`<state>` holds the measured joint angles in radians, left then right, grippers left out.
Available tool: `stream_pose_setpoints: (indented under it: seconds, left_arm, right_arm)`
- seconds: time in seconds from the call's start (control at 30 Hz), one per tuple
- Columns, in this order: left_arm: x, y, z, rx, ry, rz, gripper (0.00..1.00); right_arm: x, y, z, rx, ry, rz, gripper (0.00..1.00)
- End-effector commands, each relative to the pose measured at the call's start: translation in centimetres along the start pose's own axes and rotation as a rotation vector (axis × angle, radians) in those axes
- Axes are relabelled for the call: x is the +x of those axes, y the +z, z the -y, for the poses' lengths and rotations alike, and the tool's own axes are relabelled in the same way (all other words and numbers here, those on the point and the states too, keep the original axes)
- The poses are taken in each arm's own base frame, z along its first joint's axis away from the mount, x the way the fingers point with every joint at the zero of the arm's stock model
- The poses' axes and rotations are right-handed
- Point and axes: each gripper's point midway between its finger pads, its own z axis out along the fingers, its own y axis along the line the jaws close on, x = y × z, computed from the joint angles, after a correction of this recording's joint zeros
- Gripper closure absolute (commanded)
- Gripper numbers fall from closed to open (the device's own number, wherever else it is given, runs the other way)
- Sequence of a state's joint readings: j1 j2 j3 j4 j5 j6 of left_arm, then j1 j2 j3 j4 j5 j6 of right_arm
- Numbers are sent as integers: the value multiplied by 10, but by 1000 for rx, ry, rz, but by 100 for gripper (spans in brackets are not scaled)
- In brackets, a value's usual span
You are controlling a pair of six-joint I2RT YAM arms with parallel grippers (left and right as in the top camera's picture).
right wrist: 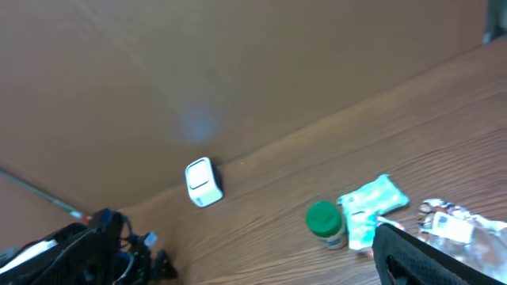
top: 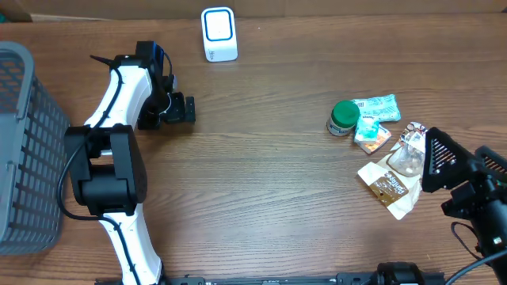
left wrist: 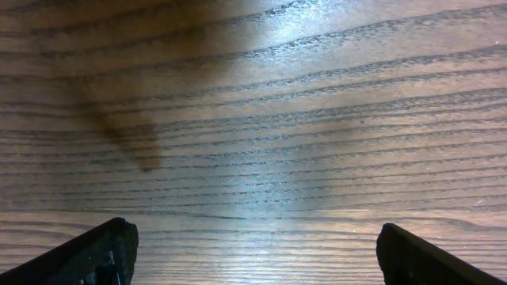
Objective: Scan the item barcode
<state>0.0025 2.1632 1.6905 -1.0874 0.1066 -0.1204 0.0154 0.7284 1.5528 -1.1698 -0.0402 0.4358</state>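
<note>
The scanner (top: 219, 34), a white box with a blue-outlined face, stands at the table's far edge and also shows in the right wrist view (right wrist: 203, 182). The items lie in a cluster at the right: a green-lidded jar (top: 343, 117), a teal packet (top: 376, 107), a small orange-edged packet (top: 371, 136), a clear bag (top: 408, 154) and a brown-and-white pouch (top: 390, 188). My right gripper (top: 434, 158) hangs open just right of the clear bag with nothing in it; both fingers show in its wrist view. My left gripper (top: 181, 109) is open over bare wood (left wrist: 257, 261), far from the items.
A grey mesh basket (top: 20, 150) stands at the table's left edge. A brown wall runs behind the scanner. Bare wood lies between the left arm and the item cluster.
</note>
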Motion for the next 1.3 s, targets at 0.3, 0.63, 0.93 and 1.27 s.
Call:
stream_pose_setpoints:
  seconds: [0.3, 0.63, 0.93, 1.27]
  left_arm:
    - [-9, -21, 1, 1, 11, 59, 0]
    - [-9, -21, 1, 1, 11, 59, 0]
    - [-9, -21, 1, 1, 11, 59, 0]
    - [-9, -21, 1, 1, 11, 59, 0]
  right_arm:
    - [3, 29, 15, 57, -53, 24, 0]
    - [39, 109, 31, -94, -64, 210, 0]
    - [97, 114, 68, -165, -71, 380, 0]
    - [157, 123, 105, -164, -69, 407, 0]
